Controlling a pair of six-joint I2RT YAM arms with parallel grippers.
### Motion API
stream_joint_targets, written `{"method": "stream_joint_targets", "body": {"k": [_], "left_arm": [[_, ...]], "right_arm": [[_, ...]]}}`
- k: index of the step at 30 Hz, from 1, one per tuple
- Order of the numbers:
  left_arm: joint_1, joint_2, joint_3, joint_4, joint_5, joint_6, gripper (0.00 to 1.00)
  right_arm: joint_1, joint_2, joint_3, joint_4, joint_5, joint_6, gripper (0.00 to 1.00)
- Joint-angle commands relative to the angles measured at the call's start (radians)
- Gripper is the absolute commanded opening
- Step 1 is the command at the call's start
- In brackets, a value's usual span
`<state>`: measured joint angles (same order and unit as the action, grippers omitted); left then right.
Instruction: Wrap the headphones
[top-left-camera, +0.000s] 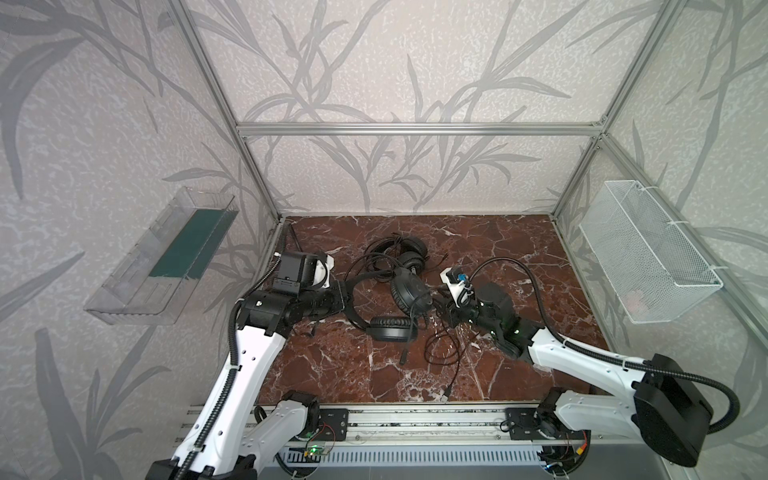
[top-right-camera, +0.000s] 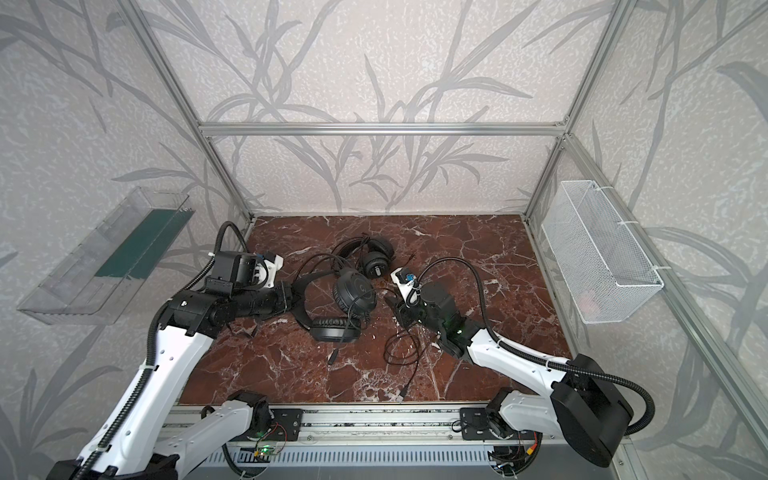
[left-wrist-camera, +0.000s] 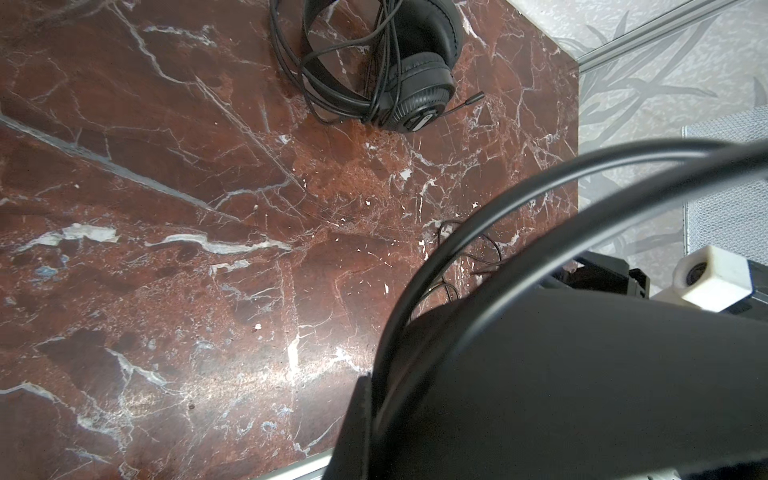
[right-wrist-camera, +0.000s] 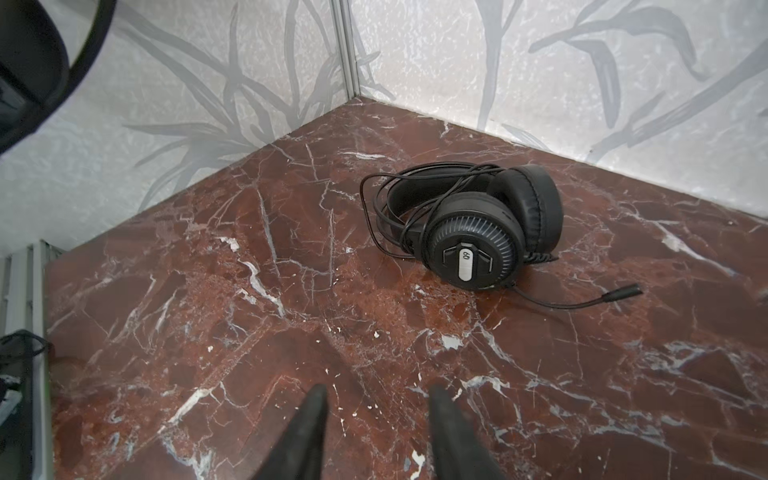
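Of two black headphones, the far pair lies on the red marble table (top-left-camera: 519, 257) and the near pair is held up above it. The far pair (top-left-camera: 409, 259) (top-right-camera: 376, 259) (left-wrist-camera: 419, 83) (right-wrist-camera: 473, 241) has its cable looped around it and a ridged earcup. The near pair (top-left-camera: 409, 293) (top-right-camera: 355, 291) has one smooth earcup upright and the other (top-left-camera: 388, 328) flat. My left gripper (top-left-camera: 347, 293) (top-right-camera: 293, 297) (left-wrist-camera: 374, 411) is shut on the near pair's headband (left-wrist-camera: 498, 199). My right gripper (top-left-camera: 441, 308) (top-right-camera: 395, 305) (right-wrist-camera: 376, 392) is open beside the upright earcup, with only marble between its fingers. The near pair's loose cable (top-left-camera: 442, 353) trails toward the front edge.
A clear plastic bin (top-left-camera: 166, 257) hangs on the left wall and a white mesh basket (top-left-camera: 648, 257) on the right wall. Aluminium frame posts stand at the back corners. The arms' mounting rail (top-left-camera: 415, 428) runs along the front.
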<state>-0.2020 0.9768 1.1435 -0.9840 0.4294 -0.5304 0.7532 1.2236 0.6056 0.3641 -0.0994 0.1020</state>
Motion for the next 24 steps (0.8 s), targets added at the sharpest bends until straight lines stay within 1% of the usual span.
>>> {"method": "stream_joint_targets", "body": {"k": [1,3,4,6,8,11,14,17,19,22,24], "left_arm": [[0.0,-0.002,0.038,0.002,-0.009,0.008,0.0],[0.0,0.011,0.041,-0.005,-0.043,0.017,0.0],[-0.002,0.018,0.04,-0.011,-0.065,0.021,0.0],[-0.002,0.033,0.036,-0.023,-0.115,0.028,0.0],[-0.004,0.045,0.018,-0.025,-0.153,0.029,0.0],[-0.002,0.061,-0.004,-0.015,-0.172,0.016,0.0],[-0.002,0.089,-0.003,-0.031,-0.208,-0.001,0.0],[-0.001,0.13,0.01,-0.058,-0.234,-0.025,0.0],[0.0,0.165,0.02,-0.074,-0.241,-0.044,0.0],[0.009,0.211,0.03,-0.085,-0.236,-0.07,0.0],[0.015,0.238,0.034,-0.088,-0.214,-0.076,0.0]], "right_arm": [[0.0,-0.005,0.038,-0.002,-0.003,-0.013,0.2],[0.0,-0.045,0.049,-0.055,0.015,-0.03,0.12],[0.0,-0.074,0.057,-0.084,0.035,-0.043,0.05],[0.003,-0.141,0.073,-0.151,0.072,-0.06,0.0],[0.012,-0.217,0.089,-0.211,0.089,-0.073,0.0],[0.055,-0.312,0.125,-0.286,0.08,-0.115,0.0],[0.154,-0.357,0.169,-0.343,0.118,-0.206,0.0],[0.317,-0.371,0.224,-0.43,0.187,-0.332,0.0],[0.403,-0.368,0.269,-0.494,0.236,-0.383,0.0],[0.515,-0.366,0.319,-0.573,0.259,-0.453,0.0],[0.582,-0.347,0.355,-0.617,0.305,-0.498,0.0]]}}
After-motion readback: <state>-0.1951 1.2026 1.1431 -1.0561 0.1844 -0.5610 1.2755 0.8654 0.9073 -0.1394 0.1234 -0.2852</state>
